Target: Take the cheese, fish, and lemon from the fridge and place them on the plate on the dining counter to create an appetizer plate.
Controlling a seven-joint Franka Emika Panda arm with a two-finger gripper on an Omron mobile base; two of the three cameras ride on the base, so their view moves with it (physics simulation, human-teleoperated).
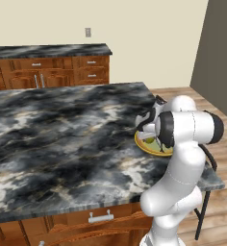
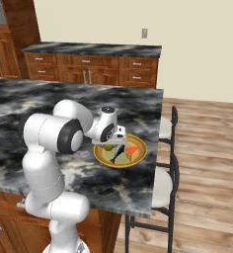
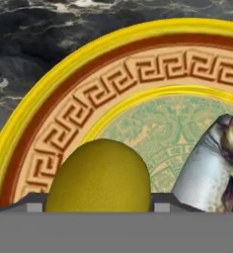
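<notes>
Broad dining counter (image 2: 49,99) of black, grey and white marbled stone over brown wood cabinets, stretching away from the claw (image 2: 116,143) on all sides but the near right edge. Round plate (image 2: 138,157) with yellow rim and orange key-pattern ring lying flat on the stone right under the claw, close to the counter's right edge. On the plate: lemon (image 3: 98,175) directly between the claw's tips, fish (image 3: 207,173) just beside it, cheese (image 2: 133,150) wedge a little beyond the claw toward the stools' side.
</notes>
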